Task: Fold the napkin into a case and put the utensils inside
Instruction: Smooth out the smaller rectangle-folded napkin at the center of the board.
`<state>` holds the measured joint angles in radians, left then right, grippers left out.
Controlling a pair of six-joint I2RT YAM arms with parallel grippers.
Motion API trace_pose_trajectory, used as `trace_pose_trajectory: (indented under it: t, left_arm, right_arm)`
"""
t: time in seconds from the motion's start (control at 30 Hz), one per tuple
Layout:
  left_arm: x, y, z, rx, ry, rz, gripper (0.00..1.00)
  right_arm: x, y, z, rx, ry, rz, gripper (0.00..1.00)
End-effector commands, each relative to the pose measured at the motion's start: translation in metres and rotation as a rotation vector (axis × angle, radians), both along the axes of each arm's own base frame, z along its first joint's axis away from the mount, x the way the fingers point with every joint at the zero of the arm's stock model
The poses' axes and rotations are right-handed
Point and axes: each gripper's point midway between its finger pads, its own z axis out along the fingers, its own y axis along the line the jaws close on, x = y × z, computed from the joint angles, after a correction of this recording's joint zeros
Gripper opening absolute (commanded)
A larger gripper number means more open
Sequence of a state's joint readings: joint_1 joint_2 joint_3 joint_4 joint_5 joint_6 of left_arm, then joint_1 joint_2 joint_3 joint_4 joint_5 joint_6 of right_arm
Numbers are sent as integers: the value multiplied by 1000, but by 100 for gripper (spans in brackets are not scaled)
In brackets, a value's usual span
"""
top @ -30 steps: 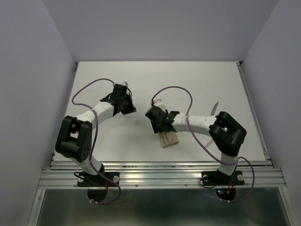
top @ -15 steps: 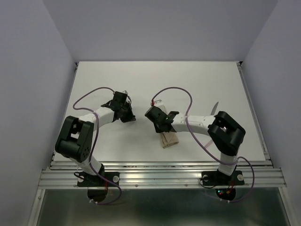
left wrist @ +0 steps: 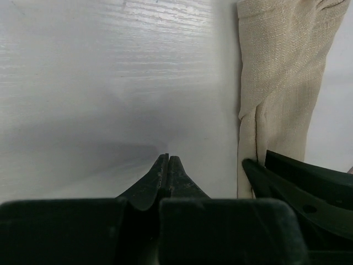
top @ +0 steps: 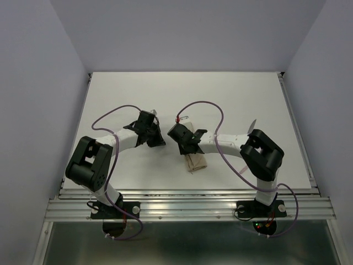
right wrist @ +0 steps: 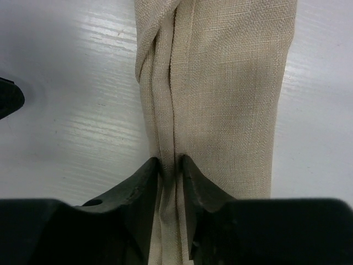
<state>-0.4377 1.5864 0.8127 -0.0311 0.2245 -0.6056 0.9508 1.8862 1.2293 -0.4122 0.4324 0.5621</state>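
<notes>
The napkin (right wrist: 231, 83) lies directly under and ahead of the right claw (right wrist: 171, 165), folded into a long, narrow case of stacked layers that runs straight away from the fingertips. The right claw is nearly closed. Its two dark fingers (right wrist: 144, 185) stand on either side of a raised ridge of cloth along the napkin's left-hand folds and pinch that ridge between them. The wider, flat part of the napkin lies just right of the claw, and bare white desk (right wrist: 66, 110) shows to its left.

The left claw (left wrist: 167, 161) is pressed together with nothing between its tips. It hangs low over the bare desk, apart from the cloth. From this claw the napkin sits off to the right, its long edge running away from the camera. A black finger of the right claw (left wrist: 300, 182) comes in at the near right, against the napkin's near end.

From above, the two claws are close together near the middle of the desk, and the napkin's free end (top: 196, 162) trails back toward the arm bases. Farther right, past the right arm's elbow, the thin silvery tip of a piece of cutlery (top: 252, 125) shows on the desk, only its middle hidden by the arm. A purple cable (top: 207, 104) loops above the right claw.
</notes>
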Motion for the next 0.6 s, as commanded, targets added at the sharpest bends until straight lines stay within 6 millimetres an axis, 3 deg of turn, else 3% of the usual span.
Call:
trace_pose_trajectory:
  t: [0.0,0.07,0.13,0.33,0.57]
  left_arm:
    - [1,-1,9,-21,-37,-1,0]
    - [1,-2,9,-20,-39,-11,0]
    - [4,-2,12,-11,-52,-23,0]
    - [9,-1,17,6,-61,-33,0]
    - [11,-3,11,11,-41,-36,0]
  right_arm:
    - [0,8,25,31,-32,-2,37]
    - [-4,8,30,33,-35,7,48]
    - [-10,7,33,29,-33,17,51]
    - [-41,3,33,35,-7,51,51]
    - [-60,-6,14,-10,26,48,55]
